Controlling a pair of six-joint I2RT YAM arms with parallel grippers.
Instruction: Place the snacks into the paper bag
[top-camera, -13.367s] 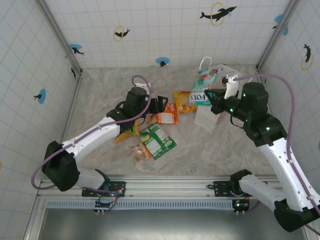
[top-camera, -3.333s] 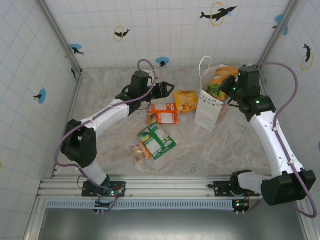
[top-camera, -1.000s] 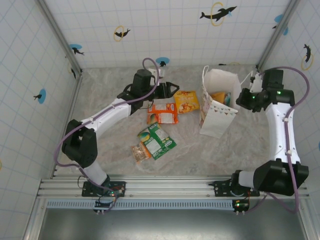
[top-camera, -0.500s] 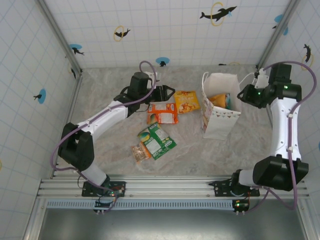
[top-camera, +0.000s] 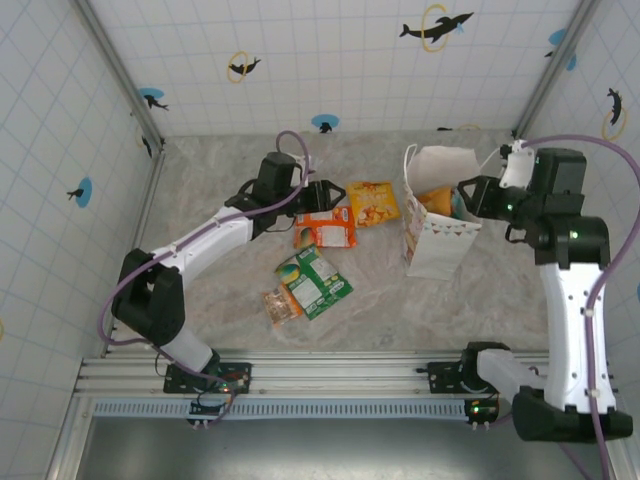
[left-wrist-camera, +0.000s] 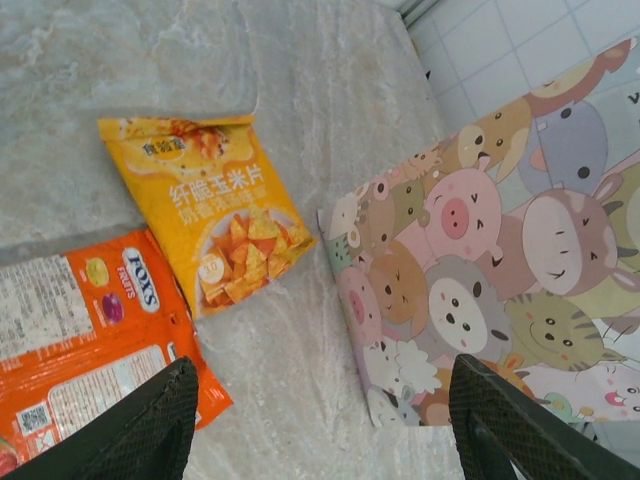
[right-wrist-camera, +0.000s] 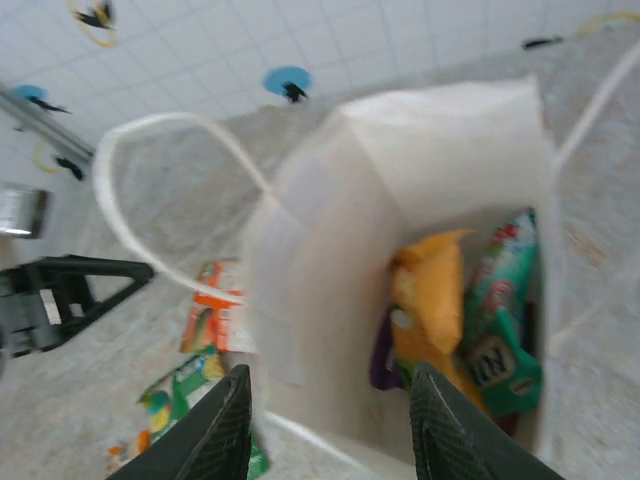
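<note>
The paper bag (top-camera: 437, 236) stands upright on the right half of the marbled table (top-camera: 430, 310), mouth open to the ceiling. One side, seen from the left wrist, is printed all over with cartoon animals. Looking down into it from the right wrist, three snacks sit inside: a yellow-orange packet (right-wrist-camera: 432, 300) standing on end, a teal packet (right-wrist-camera: 505, 325) leaning beside it on the right, and a bit of a purple packet (right-wrist-camera: 383, 360) tucked low on its left. The right gripper (top-camera: 470, 195) hangs at the bag's right-hand rim, its fingers (right-wrist-camera: 226, 432) spread apart with nothing clamped between them; the bag's near edge runs below them, and I cannot tell whether they touch it. Four more snacks lie flat on the table left of the bag. A yellow packet (top-camera: 372, 202) is nearest to it, an orange packet (top-camera: 325, 229) lies just beside that, and nearer the arm bases a green packet (top-camera: 316, 282) has a small brownish packet (top-camera: 281, 303) touching its left edge. The left gripper (top-camera: 326, 192) is stretched out well above the table beside the orange packet's far edge. Its fingers (left-wrist-camera: 150, 420) are wide apart and holding nothing, with bare table between them and the yellow packet ahead.
</note>
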